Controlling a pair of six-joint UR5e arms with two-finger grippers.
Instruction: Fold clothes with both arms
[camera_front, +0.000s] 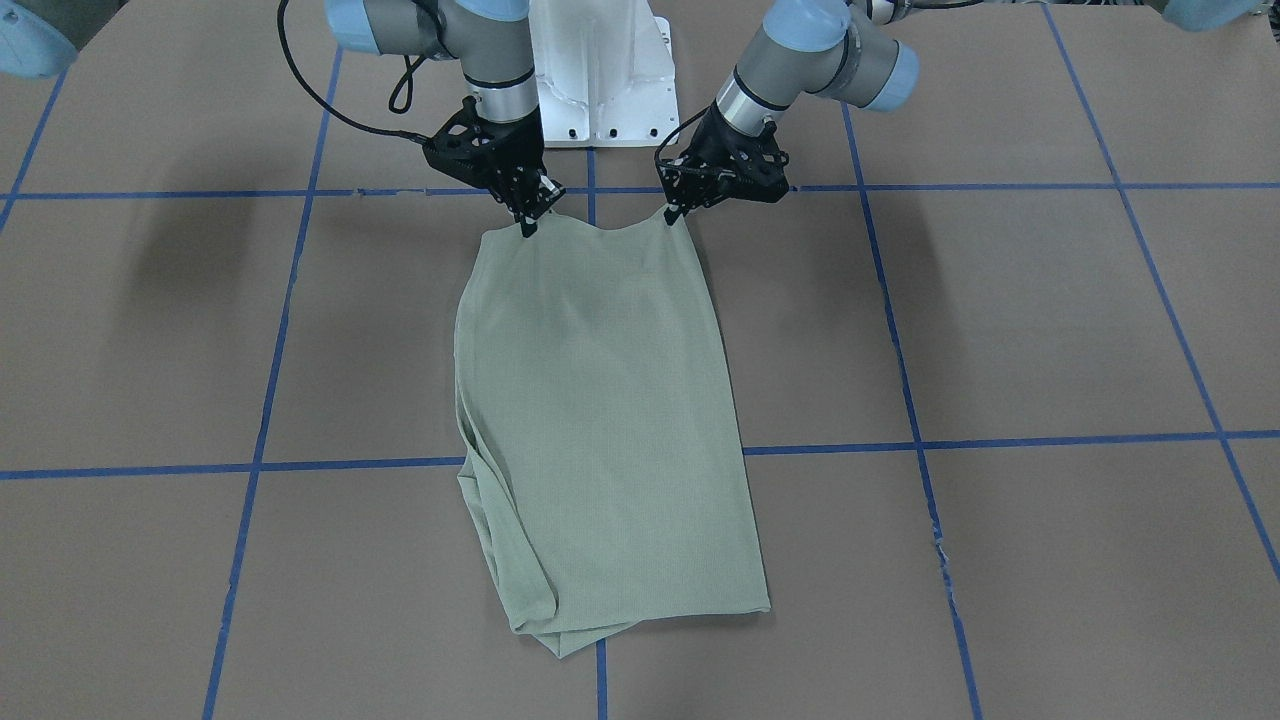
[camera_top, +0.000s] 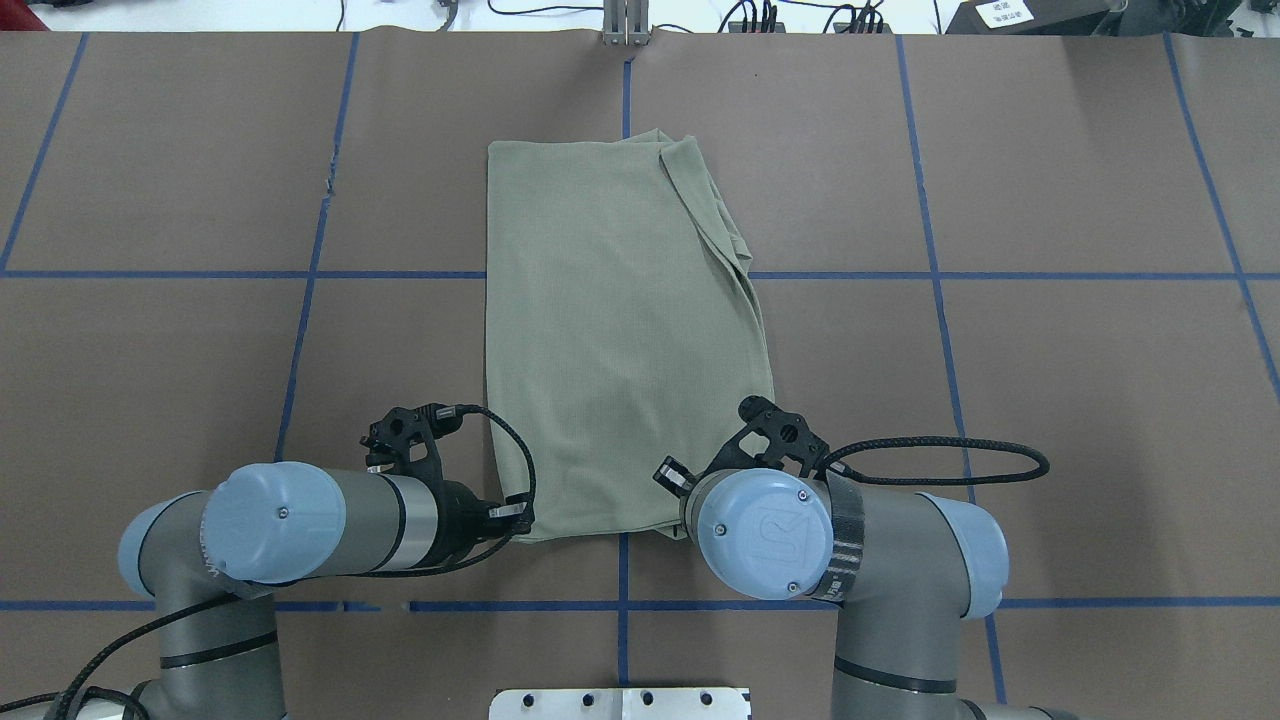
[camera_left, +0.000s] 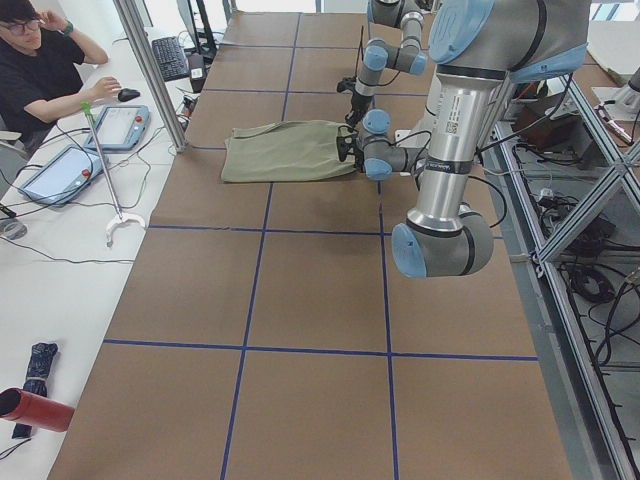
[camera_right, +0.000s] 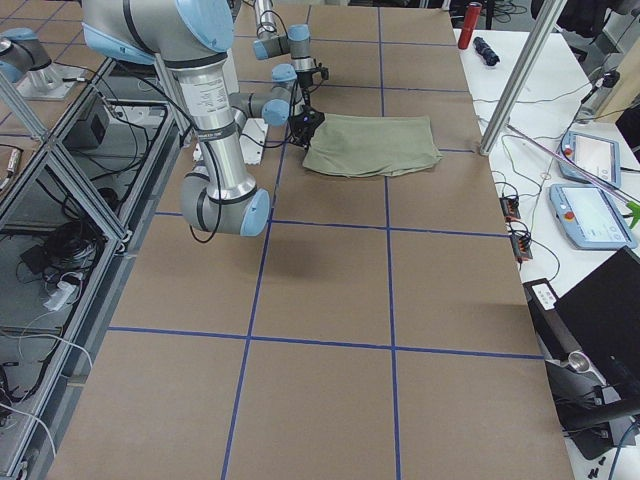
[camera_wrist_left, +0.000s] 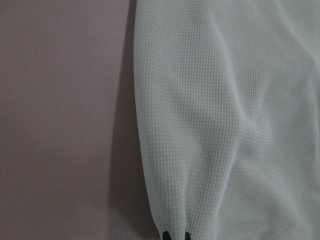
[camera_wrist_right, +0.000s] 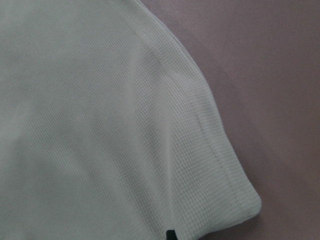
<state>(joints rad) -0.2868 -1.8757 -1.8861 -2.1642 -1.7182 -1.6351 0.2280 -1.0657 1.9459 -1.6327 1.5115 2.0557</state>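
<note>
Overhead exterior shows the sage-green shirt folded into a long narrow panel on the brown table. It lies lengthwise away from the robot, over the centre blue tape line and across one crosswise line. Its far end is close to the table's far edge and its near hem is just in front of the two wrists. Along the side toward the robot's right, loose layers overlap and a slanted fold edge shows.

From the exterior front-facing view, the left gripper has its jaws closed on one near corner of the hem, and the right gripper is pinched onto the other corner. The hem dips in a shallow curve between them, and both corners look slightly raised. The left arm and right arm slant down on either side of the white pedestal.

On the left wrist-mounted view, two dark fingertips stand narrowly apart at the bottom edge with waffle-knit cloth between them. On the right wrist-mounted view, one dark fingertip shows against the cloth, beside a rounded stitched corner.

Exterior left shows a person seated at a side desk beyond the table
</note>
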